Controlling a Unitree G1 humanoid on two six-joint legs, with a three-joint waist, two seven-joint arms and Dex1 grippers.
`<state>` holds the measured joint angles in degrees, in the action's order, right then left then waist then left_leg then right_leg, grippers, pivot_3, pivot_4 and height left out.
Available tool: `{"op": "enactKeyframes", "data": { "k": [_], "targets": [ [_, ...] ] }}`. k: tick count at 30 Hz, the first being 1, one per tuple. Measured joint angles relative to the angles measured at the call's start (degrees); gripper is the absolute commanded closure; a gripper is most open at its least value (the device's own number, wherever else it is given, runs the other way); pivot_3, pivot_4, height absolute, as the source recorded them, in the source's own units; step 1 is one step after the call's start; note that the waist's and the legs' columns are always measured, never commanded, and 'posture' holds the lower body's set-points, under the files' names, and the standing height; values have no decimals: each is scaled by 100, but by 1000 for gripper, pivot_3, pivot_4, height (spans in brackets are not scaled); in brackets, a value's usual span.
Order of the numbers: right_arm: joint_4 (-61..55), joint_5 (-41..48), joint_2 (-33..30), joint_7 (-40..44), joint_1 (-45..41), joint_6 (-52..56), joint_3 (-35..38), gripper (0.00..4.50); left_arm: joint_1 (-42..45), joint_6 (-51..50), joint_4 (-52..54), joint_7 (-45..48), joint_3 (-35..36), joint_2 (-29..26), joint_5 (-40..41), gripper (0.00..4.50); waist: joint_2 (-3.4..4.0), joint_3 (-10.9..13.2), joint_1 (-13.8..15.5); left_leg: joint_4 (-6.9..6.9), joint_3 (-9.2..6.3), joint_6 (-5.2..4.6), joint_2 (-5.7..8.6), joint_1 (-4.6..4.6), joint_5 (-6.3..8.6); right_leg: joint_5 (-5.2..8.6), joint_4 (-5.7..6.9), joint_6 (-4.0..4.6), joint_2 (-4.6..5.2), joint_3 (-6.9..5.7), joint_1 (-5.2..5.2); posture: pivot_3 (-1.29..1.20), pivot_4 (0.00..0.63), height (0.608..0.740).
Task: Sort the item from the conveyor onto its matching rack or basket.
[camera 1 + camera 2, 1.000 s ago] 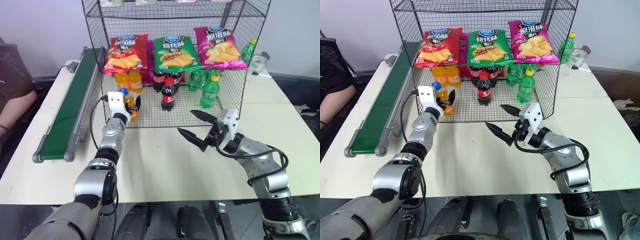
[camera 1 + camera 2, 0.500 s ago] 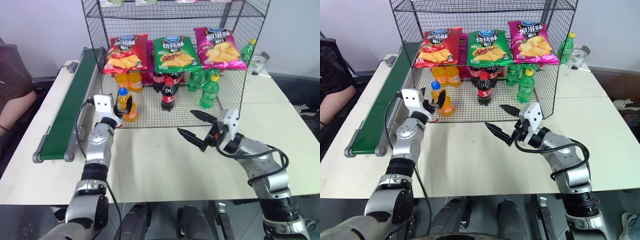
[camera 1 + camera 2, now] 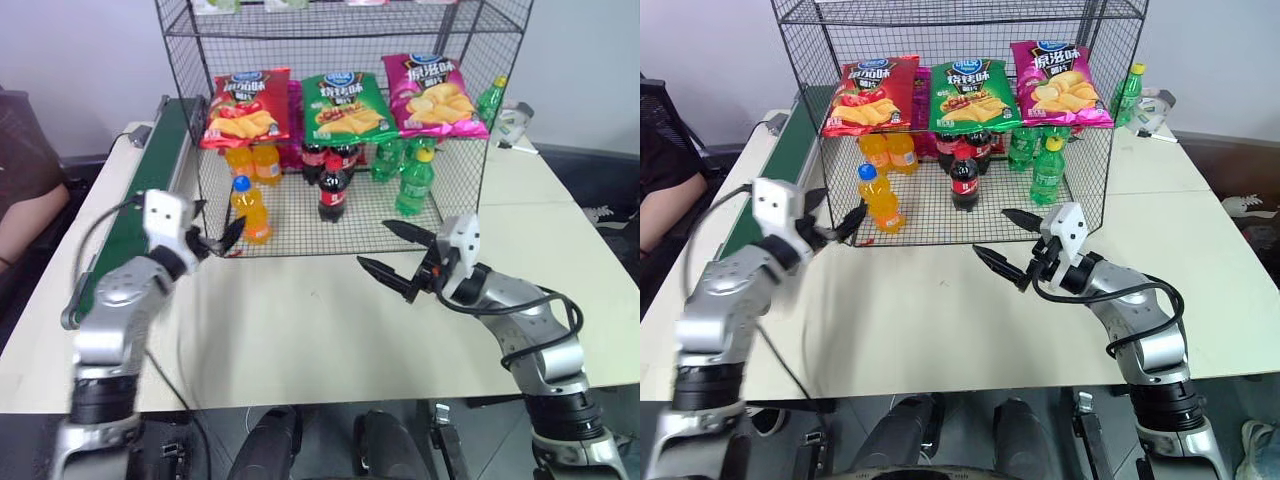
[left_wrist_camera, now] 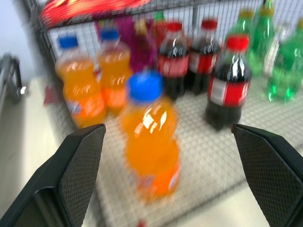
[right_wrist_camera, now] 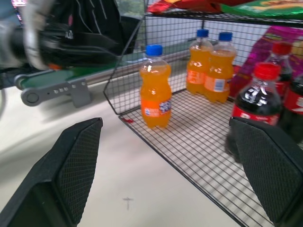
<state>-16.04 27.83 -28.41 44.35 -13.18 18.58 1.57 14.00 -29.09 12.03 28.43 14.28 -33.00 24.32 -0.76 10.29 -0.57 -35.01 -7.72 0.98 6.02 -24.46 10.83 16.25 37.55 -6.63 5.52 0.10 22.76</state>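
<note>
Standing upright on the lowest wire shelf of the rack (image 3: 340,120), near its front left corner, the orange soda bottle (image 3: 251,211) is just ahead of the left jaws (image 3: 212,240), which gape wide and empty, clear of it. Right jaws (image 3: 392,258) also spread wide, holding nothing, above the tabletop (image 3: 320,320). Beside the left jaws runs the conveyor (image 3: 150,170).

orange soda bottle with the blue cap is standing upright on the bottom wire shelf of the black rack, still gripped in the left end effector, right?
Not quite. The small clear plastic orange soda bottle with the blue cap does stand upright on the bottom shelf of the black wire-mesh rack, but nothing grips it. The left eye view shows the left end effector open and apart from it.
</note>
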Motion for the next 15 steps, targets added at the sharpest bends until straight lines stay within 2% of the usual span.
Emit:
{"op": "enactKeyframes", "data": {
  "k": [5,10,15],
  "targets": [
    [3,4,-16,7,3,31,20,0,-400,-593,196,370,622,-566,443,41,1,0,16,-3,-1,0,2,0,1,0,-6,1,6,1,1,0,150,740],
    [96,1,-40,118,-18,19,79,0,-907,-925,453,696,917,-760,862,41,1,0,4,1,-1,0,0,0,1,9,-9,17,6,7,0,0,150,740],
    [133,-3,-75,186,-19,-15,102,0,-938,-919,510,767,930,-777,886,41,1,0,10,1,-1,1,0,0,2,10,-10,19,7,8,0,0,150,740]
  ]
}}
